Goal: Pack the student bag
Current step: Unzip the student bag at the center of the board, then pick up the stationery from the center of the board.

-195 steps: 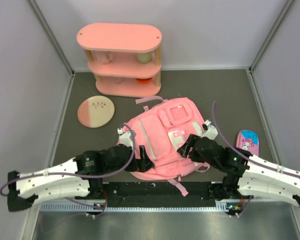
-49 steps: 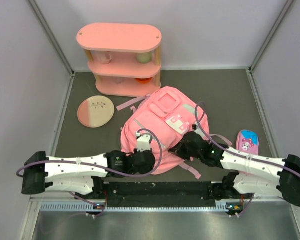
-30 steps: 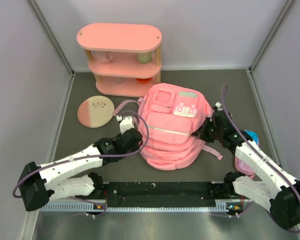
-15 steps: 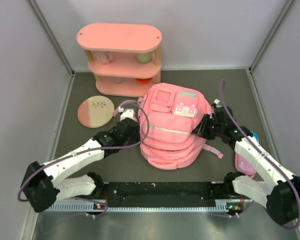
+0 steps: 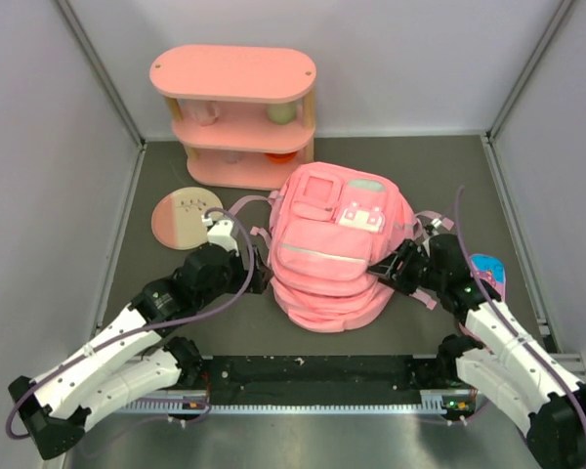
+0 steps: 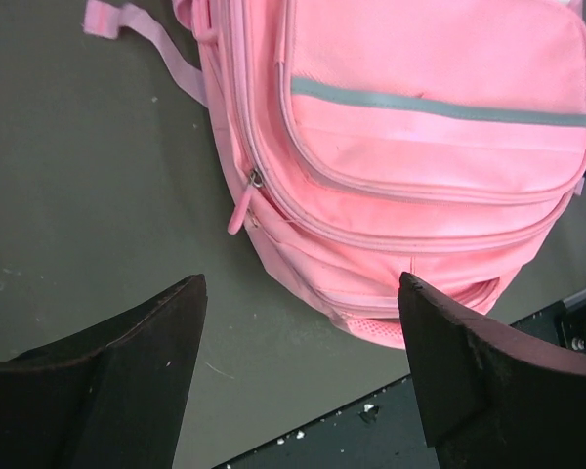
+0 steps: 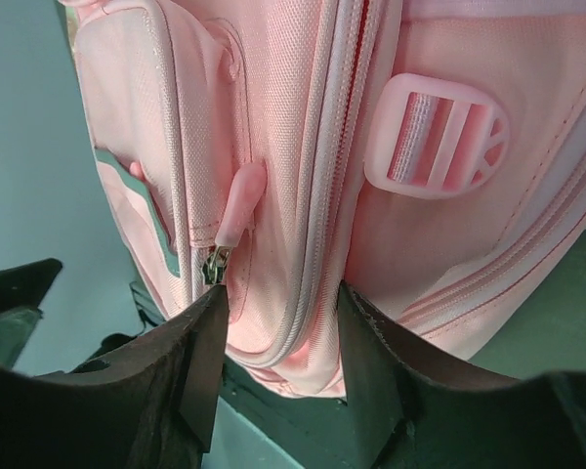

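The student bag (image 5: 330, 249), a pink backpack with grey zip strips and a white buckle flap, lies on its back in mid-table. My left gripper (image 5: 261, 277) is just left of the bag. In the left wrist view it (image 6: 301, 362) is wide open and empty, with the bag's front pocket (image 6: 430, 127) beyond it. My right gripper (image 5: 382, 269) is at the bag's right side. In the right wrist view it (image 7: 281, 305) is partly open, its jaws either side of a zipped fold of the bag (image 7: 313, 166), next to a pink zip pull (image 7: 240, 203).
A pink three-tier shelf (image 5: 234, 112) stands behind the bag. A pink and cream plate (image 5: 186, 217) lies at the left. A small pencil case (image 5: 488, 270) lies at the right, partly behind my right arm. A bag strap (image 6: 142, 29) trails on the mat.
The bag went from lying askew to lying straighter and farther back. In the last half second my left gripper drew back left and my right gripper slid down the bag's side.
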### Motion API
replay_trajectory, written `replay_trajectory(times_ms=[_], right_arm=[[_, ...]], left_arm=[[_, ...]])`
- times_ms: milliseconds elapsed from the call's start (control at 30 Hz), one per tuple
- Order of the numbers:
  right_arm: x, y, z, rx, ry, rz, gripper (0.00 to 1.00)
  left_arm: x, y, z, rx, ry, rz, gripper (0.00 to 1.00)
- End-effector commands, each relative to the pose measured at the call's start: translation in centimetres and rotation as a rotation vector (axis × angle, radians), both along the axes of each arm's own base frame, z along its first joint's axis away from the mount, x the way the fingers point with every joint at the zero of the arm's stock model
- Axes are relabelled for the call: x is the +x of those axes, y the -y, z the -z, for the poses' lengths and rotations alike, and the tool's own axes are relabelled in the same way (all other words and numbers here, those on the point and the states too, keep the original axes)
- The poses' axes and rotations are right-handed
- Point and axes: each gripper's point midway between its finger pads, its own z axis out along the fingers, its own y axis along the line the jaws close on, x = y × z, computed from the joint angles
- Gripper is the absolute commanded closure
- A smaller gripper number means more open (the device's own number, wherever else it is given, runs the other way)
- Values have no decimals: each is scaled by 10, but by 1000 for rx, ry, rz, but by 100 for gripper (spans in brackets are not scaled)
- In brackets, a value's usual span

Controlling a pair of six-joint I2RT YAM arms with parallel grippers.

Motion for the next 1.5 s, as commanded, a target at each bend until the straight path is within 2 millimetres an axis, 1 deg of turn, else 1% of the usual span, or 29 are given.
replay_trajectory(times_ms=[0,100,133,233,400,433,500,567,633,667,700,733,767,800,833,867,933,967,1000,1033,1100,1133,1167,1200,1233,1300,1367,1433,1467], right_arm=[[7,-16,-40,167,75,2,52],[3,-14,-50,169,88,5,52],[2,-13,-50,165,80,10,52],[-4,-10,-57,170,72,20,52],[-15,-12,-56,212,33,27,51],[-21,-9,-50,191,3,35,51],[-22,-1,-45,135,12,67,51],[-26,1,-46,144,30,74,51],[-27,3,-50,146,53,83,51],[-28,14,-49,87,53,118,51],[-28,23,-48,46,61,149,51],[-26,33,-49,8,77,191,51],[-22,51,-59,-49,135,268,50],[-27,62,-55,-95,120,302,50],[-27,71,-57,-121,133,339,50],[-24,85,-66,-164,176,399,43],[-28,104,-62,-255,153,458,34],[-23,123,-67,-344,168,522,27],[-27,135,-61,-420,142,542,21],[-25,158,-70,-511,155,636,12],[-22,180,-61,-676,97,665,1],[-20,192,-64,-744,81,697,1],[-19,201,-62,-792,47,718,1],[-17,209,-54,-845,-13,732,1],[-20,226,-48,-864,-76,812,1],[-19,238,-35,-856,-146,842,1],[-13,253,-19,-799,-174,864,1],[-18,259,-4,-780,-208,838,1],[-15,270,-7,-773,-192,876,1]], left_arm=[[-7,18,2,-36,-44,83,17],[-8,30,-5,-89,-52,114,15],[-9,39,-11,-135,-49,143,14],[-18,59,-15,-234,-89,199,12],[-24,73,-9,-293,-130,225,11],[-25,75,-8,-296,-134,231,11],[-28,80,-4,-301,-162,251,11],[-33,84,0,-310,-208,256,11],[-39,92,2,-372,-257,239,10],[-43,93,14,-406,-315,202,10],[-41,100,7,-464,-296,207,10],[-44,105,9,-495,-306,208,9],[-46,104,24,-504,-332,182,8],[-44,105,30,-539,-362,135,7],[-42,110,31,-591,-347,134,7],[-41,112,32,-633,-373,105,7],[-35,117,35,-674,-368,86,7],[-33,117,37,-677,-372,66,7],[-28,117,42,-666,-366,46,7],[-21,118,37,-682,-333,36,7],[-12,119,36,-675,-293,18,7],[-5,122,26,-690,-259,14,7],[-1,125,27,-687,-258,6,7],[2,127,23,-695,-249,9,8],[5,130,15,-706,-232,15,7],[10,134,17,-692,-229,14,7],[12,140,12,-714,-227,31,7],[12,141,6,-751,-224,46,9],[11,142,-1,-771,-212,61,9]])
